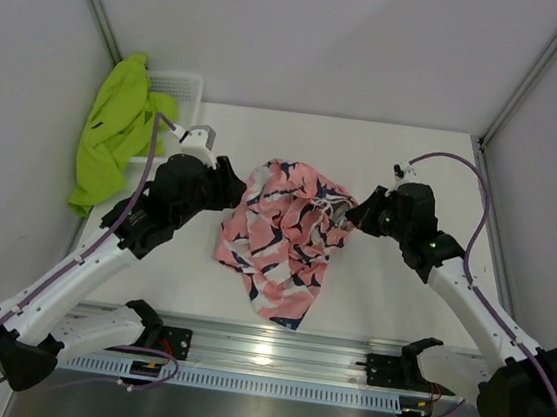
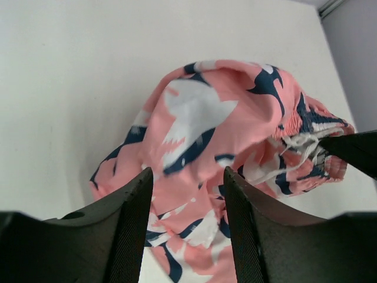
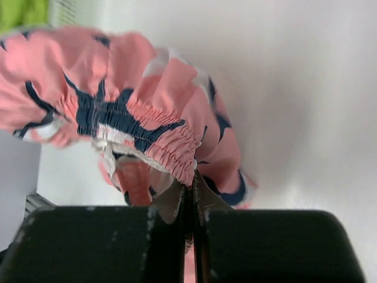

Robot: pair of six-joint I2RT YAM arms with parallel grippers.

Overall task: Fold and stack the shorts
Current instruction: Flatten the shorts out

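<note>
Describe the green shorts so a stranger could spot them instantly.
Start at the white table and go to its far-left corner, where a white mesh basket sits. The lime green shorts are draped over it, plain and unprinted, unlike the pink printed shorts at the table's centre.

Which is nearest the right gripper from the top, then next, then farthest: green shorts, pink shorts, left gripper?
1. pink shorts, middle, pinched by the right gripper.
2. left gripper, just left of them.
3. green shorts, far left.
</note>
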